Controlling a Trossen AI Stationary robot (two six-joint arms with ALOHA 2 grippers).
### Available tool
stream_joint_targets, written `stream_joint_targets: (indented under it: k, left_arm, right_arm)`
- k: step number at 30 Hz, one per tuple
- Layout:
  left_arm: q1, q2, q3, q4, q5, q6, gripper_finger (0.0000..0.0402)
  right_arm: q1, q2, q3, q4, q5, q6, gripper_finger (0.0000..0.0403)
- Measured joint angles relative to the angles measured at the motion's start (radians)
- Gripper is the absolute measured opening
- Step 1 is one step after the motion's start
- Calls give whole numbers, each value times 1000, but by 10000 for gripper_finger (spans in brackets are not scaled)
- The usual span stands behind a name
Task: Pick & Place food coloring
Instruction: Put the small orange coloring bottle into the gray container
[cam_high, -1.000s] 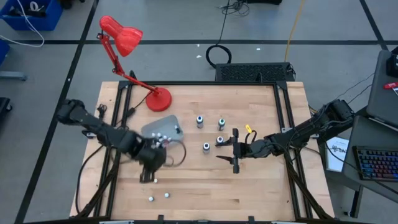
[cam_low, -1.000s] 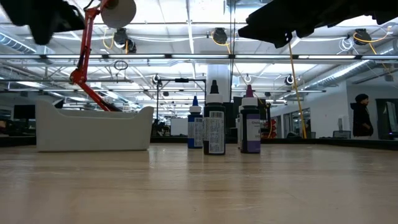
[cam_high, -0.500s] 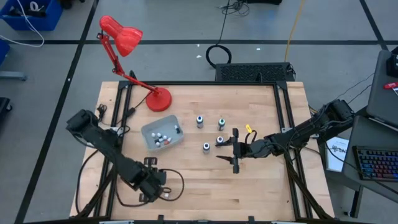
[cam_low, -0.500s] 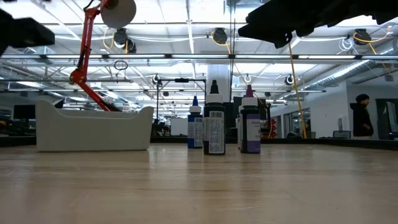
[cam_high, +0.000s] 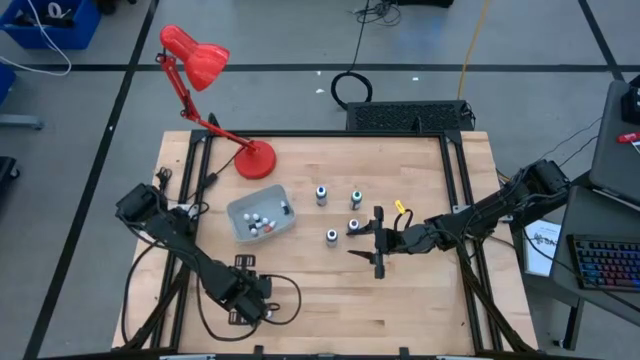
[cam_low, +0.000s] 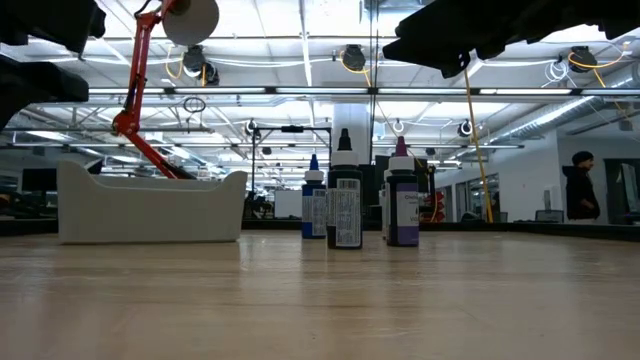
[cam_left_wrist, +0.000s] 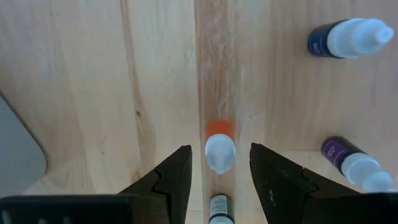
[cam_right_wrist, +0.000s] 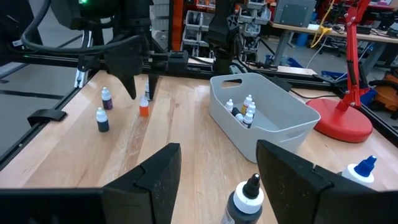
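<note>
You had several food coloring bottles (cam_right_wrist: 244, 111) in the tray (cam_high: 246, 210) already, while your left hand (cam_left_wrist: 219, 180) hung unclenched over an orange one (cam_left_wrist: 219, 147) on the desk (cam_high: 420, 300), more remaining.

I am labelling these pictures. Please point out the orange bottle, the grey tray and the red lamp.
orange bottle (cam_left_wrist: 219, 149): left wrist view, on its white cap.
grey tray (cam_right_wrist: 292, 121): right wrist view, on its side wall.
red lamp (cam_high: 256, 158): high view, on its round base.
</note>
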Motion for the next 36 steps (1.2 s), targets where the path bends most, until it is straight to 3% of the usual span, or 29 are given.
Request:
stream_joint_targets:
  k: [32, 36]
  left_arm:
    - [6, -1, -65, 71, 13, -7, 165]
    - [6, -1, -65, 71, 10, 12, 150]
  right_arm:
    - [0, 0, 0, 0, -1, 0, 196]
    - [0, 0, 0, 0, -1, 0, 196]
